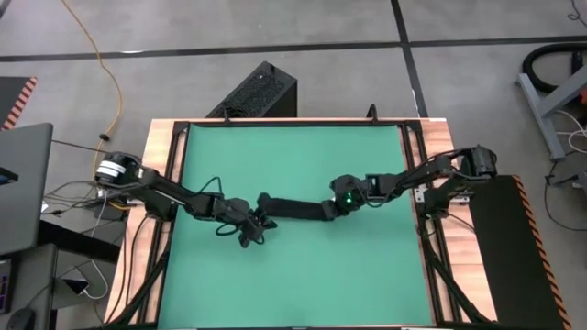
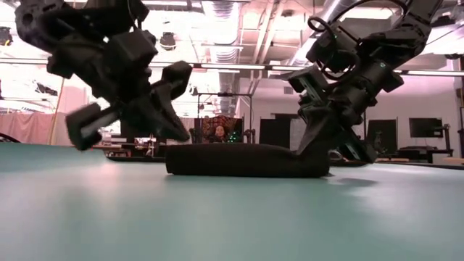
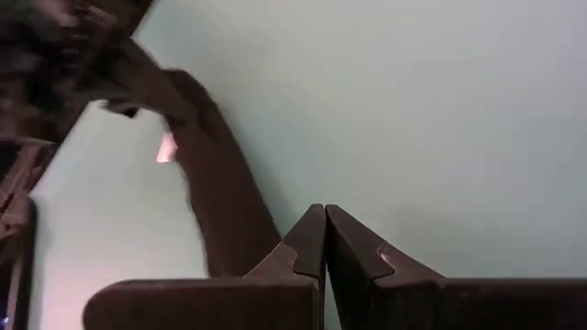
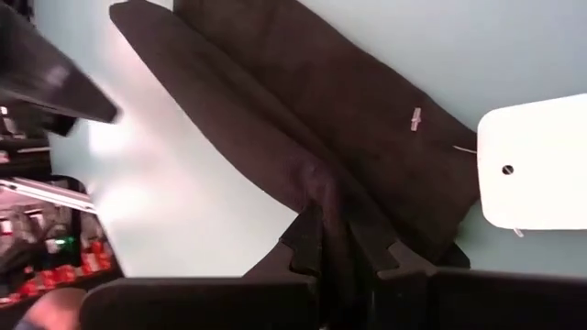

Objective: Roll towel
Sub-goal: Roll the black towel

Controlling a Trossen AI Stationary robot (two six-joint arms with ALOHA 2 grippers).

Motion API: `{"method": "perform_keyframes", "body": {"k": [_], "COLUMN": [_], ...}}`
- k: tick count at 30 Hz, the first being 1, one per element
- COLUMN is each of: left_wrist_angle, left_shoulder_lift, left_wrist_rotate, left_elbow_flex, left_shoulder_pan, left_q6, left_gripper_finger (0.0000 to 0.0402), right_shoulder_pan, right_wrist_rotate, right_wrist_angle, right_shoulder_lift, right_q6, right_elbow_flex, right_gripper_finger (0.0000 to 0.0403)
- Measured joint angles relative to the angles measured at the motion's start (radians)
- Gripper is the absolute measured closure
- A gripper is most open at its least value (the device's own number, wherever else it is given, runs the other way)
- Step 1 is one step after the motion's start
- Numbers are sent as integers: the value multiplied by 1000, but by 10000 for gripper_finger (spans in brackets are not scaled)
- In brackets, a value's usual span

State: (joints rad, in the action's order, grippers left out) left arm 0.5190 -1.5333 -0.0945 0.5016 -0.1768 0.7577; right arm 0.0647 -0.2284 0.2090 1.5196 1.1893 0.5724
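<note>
The right gripper (image 4: 347, 240) pinches a fold of the towel (image 1: 295, 209) at its end toward the right arm, while the left gripper (image 3: 326, 240), fingers pressed together on nothing, hangs lifted just off the towel's opposite end, apart from the cloth. The towel lies as a long narrow roll near the middle of the green mat (image 1: 293, 275), its long axis running straight from one gripper to the other. Judging from this, the right arm is the nearer, already gripping; the left would have to drop and reach along that axis.
</note>
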Motion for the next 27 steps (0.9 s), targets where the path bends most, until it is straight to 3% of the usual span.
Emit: {"method": "perform_keyframes", "body": {"k": [6, 16, 21, 27], "left_wrist_angle": [141, 230, 261, 247], "left_shoulder_lift": [-126, -188, -188, -188], "left_wrist_rotate": [-101, -93, -58, 65], "left_elbow_flex": [-1, 0, 0, 0], "left_shoulder_pan": [14, 105, 160, 237], "left_q6": [98, 99, 102, 39], "left_gripper_finger": [402, 402, 402, 402], "right_shoulder_pan": [30, 59, 68, 69], "right_wrist_rotate": [-69, -112, -137, -141], "right_wrist_angle": [20, 12, 10, 10], "right_shoulder_lift": [0, 0, 0, 0], "right_q6": [41, 44, 44, 44], "right_elbow_flex": [0, 0, 0, 0], "right_gripper_finger": [371, 371, 371, 371]}}
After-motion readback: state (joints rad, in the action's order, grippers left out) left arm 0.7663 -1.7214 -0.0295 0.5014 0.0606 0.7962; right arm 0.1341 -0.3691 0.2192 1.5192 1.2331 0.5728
